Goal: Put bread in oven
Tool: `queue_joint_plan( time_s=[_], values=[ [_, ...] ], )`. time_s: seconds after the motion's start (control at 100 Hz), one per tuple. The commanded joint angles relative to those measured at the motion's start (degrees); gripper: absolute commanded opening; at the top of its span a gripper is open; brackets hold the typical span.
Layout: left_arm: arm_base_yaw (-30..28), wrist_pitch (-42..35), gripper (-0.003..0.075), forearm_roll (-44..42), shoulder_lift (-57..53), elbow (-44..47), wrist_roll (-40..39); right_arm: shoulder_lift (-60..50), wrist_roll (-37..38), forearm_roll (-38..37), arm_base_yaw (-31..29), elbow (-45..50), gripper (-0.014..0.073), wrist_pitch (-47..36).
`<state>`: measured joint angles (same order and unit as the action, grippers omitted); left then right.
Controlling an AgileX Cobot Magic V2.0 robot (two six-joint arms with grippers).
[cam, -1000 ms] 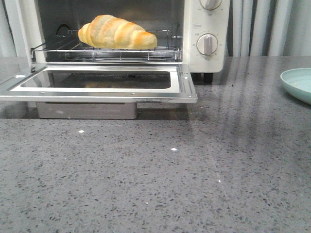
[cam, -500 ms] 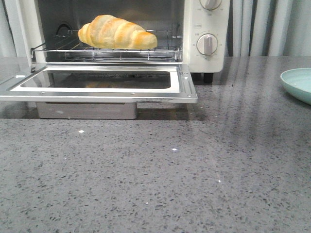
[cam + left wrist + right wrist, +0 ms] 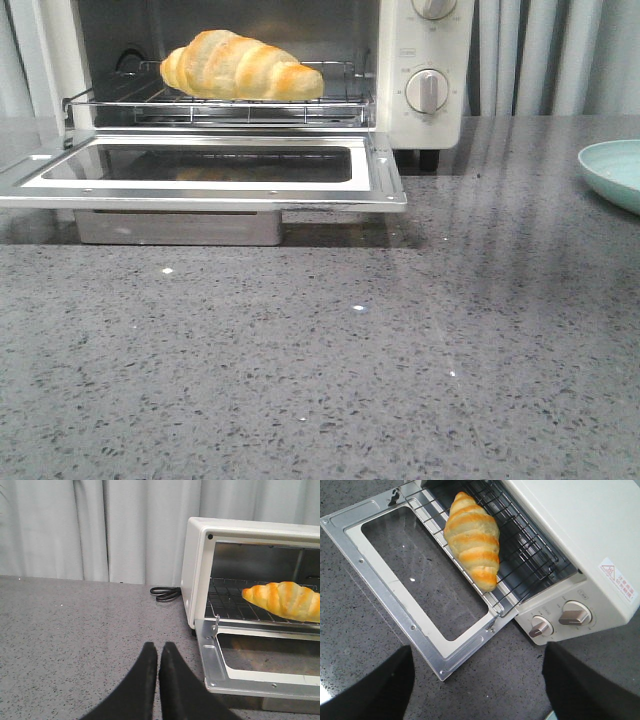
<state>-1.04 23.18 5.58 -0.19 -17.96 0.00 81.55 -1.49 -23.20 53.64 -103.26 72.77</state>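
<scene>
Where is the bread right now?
In the front view the bread lies on the wire rack inside the open oven, at the table's left rear, above the folded-down glass door.

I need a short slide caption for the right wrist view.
Bread lying on the oven rack, door open.

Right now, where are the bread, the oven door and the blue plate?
bread point(image 3: 240, 66), front view, middle of its ridged top.
oven door point(image 3: 380, 180), front view, right side of its metal frame.
plate point(image 3: 615, 170), front view, inside of its bowl.
</scene>
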Motion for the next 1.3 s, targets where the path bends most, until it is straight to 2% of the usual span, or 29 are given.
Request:
queue_joint_plan(
  time_s=[0.0,0.11,0.45,0.61,0.79,1.03,1.161,1.291],
  values=[
    [-0.1,-4.0,-0.0021,0.8,-1.5,-1.4,0.0,-1.6,0.3,-2.3,-0.2,-1.2,0.0486,0.9],
    [-0.1,-4.0,-0.0021,0.8,-1.5,-1.4,0.0,-1.4,0.3,-2.3,-0.2,-1.2,0.0486,-1.2],
    [-0.1,-4.0,-0.0021,0.8,-1.5,-1.4,0.0,-2.0,0.3,-1.1,-0.4,-1.2,0.0486,-0.5],
    [-0.1,-4.0,-0.0021,0.8,-1.5,-1.4,0.0,-4.6,0.3,5.5,-7.2,0.4,0.0486,-5.2],
    [-0.1,-4.0,-0.0021,0.8,-1.5,-1.4,0.0,-9.4,0.3,12.1,-17.5,10.9,0.0486,-13.6],
    [-0.1,-4.0,-0.0021,0.8,-1.5,-1.4,0.0,-20.4,0.3,15.3,-24.4,30.7,0.0486,-28.4],
    [-0.1,-4.0,-0.0021,0.8,-1.5,-1.4,0.0,-26.9,0.3,15.9,-27.8,37.1,0.0486,-31.4],
    [-0.1,-4.0,-0.0021,0.8,-1.5,-1.4,0.0,-34.3,0.3,18.1,-33.7,41.9,0.0486,-31.2]
  ],
)
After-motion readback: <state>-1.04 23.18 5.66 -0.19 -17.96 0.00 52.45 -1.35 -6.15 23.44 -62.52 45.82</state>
